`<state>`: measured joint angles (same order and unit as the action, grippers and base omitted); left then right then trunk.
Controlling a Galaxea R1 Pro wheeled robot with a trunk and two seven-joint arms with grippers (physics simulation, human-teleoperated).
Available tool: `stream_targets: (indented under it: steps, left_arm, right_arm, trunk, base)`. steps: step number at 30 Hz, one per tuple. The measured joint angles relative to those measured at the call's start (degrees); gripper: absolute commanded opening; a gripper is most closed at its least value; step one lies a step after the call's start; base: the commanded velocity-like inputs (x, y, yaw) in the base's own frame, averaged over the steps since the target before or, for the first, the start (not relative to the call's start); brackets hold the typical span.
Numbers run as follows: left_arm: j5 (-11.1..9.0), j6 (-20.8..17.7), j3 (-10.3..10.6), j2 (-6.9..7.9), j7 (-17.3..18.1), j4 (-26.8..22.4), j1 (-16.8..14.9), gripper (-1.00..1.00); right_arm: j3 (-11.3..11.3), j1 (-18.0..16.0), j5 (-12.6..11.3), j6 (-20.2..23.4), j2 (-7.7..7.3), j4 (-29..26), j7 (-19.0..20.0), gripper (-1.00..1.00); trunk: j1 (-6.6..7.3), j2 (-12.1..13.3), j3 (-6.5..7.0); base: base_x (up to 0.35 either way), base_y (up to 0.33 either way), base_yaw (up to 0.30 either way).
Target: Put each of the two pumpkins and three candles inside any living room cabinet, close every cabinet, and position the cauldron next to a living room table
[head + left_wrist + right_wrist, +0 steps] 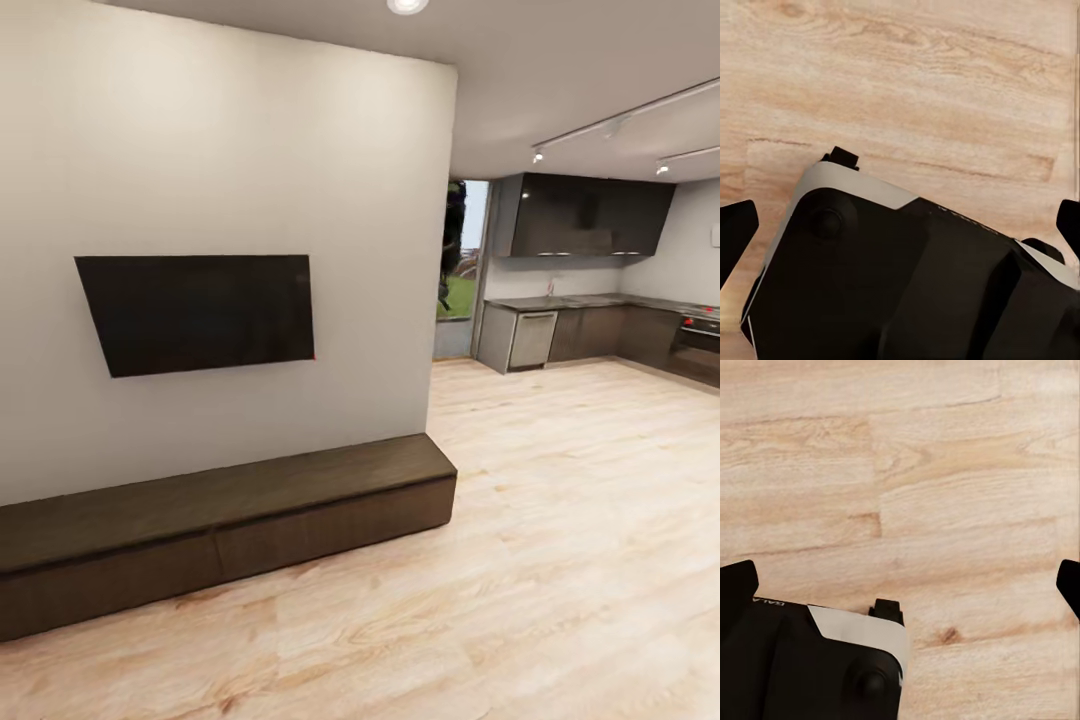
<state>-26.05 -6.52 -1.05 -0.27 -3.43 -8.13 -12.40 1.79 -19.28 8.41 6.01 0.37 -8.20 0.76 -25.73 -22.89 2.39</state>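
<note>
The long, low, dark brown cabinet (230, 520) runs along the foot of the white wall, its flat fronts all shut. The pumpkins, candles, cauldron and table are out of view. In the left wrist view my left gripper (902, 229) is open, its black fingertips (735, 232) spread wide over the light plank floor and part of my own dark base (907, 285). In the right wrist view my right gripper (904, 585) is likewise open above the floor, with nothing between its fingers.
A black TV (200, 312) hangs on the wall above the cabinet. Past the wall's right end, the plank floor (560, 520) stretches to a kitchen with dark units (590, 330) and an oven (700, 345) at the far right.
</note>
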Motion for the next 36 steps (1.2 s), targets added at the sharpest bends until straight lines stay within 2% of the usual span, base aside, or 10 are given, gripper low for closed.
stream_targets:
  steps: [1, 7, 15, 27, 36]
  left_arm:
    - [0.2, 0.0, 0.0, -0.49, 0.0, 0.0, 0.0, 1.0]
    - [1.6, 0.0, 0.0, -1.23, 0.0, 0.0, 0.0, 1.0]
    - [2.1, 0.2, 0.0, -1.45, 0.0, 0.1, 0.0, 1.0]
    - [2.1, 0.2, 0.1, -1.56, 0.0, 0.1, 0.0, 1.0]
    - [2.1, 0.2, 0.1, -2.27, 0.0, 0.1, 0.0, 1.0]
  right_arm:
    - [0.0, 0.0, 0.0, 0.0, 0.0, 0.0, -0.1, 1.0]
    - [0.0, 0.0, 0.0, 0.0, 0.0, 0.0, -0.2, 1.0]
    - [0.0, 0.0, 0.0, 0.0, 0.0, 0.0, -0.2, 1.0]
    - [0.0, 0.0, 0.0, 0.0, -0.01, 0.0, -0.2, 1.0]
    - [0.0, 0.0, 0.0, 0.0, -0.01, 0.0, -0.2, 1.0]
  trunk:
    - [0.0, 0.0, 0.0]
    - [0.0, 0.0, 0.0]
    - [-0.01, 0.0, 0.0]
    - [-0.03, 0.0, 0.0]
    - [-0.03, 0.0, 0.0]
  base:
    - [0.344, -0.041, 0.28]
    - [0.329, -0.093, 0.283]
    - [0.266, -0.185, 0.26]
    - [0.052, -0.284, 0.034]
    - [0.001, -0.305, 0.0]
